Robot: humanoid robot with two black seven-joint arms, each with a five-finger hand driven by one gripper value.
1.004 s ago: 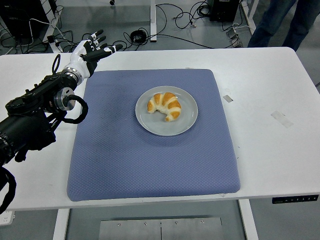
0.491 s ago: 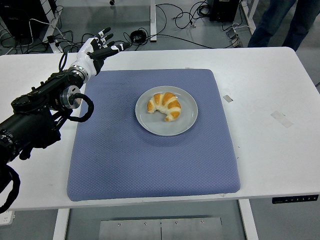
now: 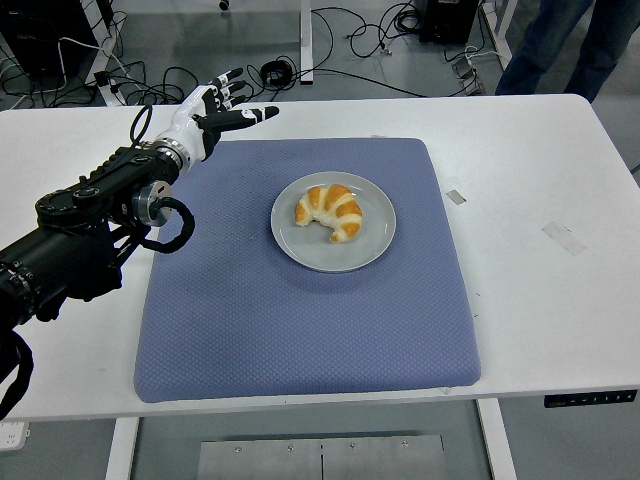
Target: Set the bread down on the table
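Head view shows the white counter (image 3: pixel 540 300) with a big blue mat (image 3: pixel 300 330) lying on it. A grey plate (image 3: pixel 380 245) sits on the mat, a bit past the middle. The bread (image 3: pixel 330 211) (a curved golden roll with pale stripes) lies on the plate. The left robot hand (image 3: pixel 218 105) hangs over the far left corner of the mat, well apart from the plate. Its fingers (image 3: pixel 256 113) are spread out and hold nothing. Its black arm (image 3: pixel 80 235) comes in from the left side. A person's legs (image 3: pixel 560 40) stand past the far edge of the counter.
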